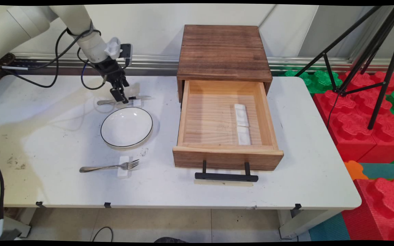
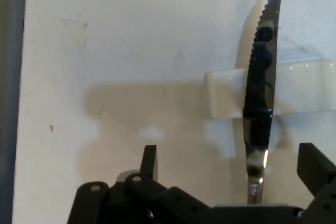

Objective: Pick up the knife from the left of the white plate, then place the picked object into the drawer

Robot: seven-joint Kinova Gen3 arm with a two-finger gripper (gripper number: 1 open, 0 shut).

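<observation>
The black two-finger gripper (image 1: 123, 99) hung low over the far side of the white tabletop (image 1: 46, 136), right above the silver serrated table knife (image 1: 121, 100), whose blade lay across a small white ceramic cutlery rest (image 1: 136, 101). In the hand view the fingers (image 2: 314, 167) stood spread wide with nothing between them; the knife (image 2: 258, 108) ran between the jaws but well off centre, close to the one on the picture's right.

Just in front of the knife sat a round white shallow plate with a thin black rim (image 1: 127, 127), and nearer the front edge a silver fork (image 1: 109, 166) lay on a second white rest (image 1: 123, 167). To the right stood a dark-topped wooden box (image 1: 222, 51) with its pale wooden drawer (image 1: 224, 119) pulled open and two white rests (image 1: 242, 124) inside.

The likely trouble lay in that off-centre line-up. A closing finger could meet the knife on one side first and push it sideways, so that it pivoted on the rest or slid off. The thin, flat metal lay low on the tabletop, so the fingertips might scrape the surface or ride over the knife. A jolt could also knock the rest against the plate just beside it.
</observation>
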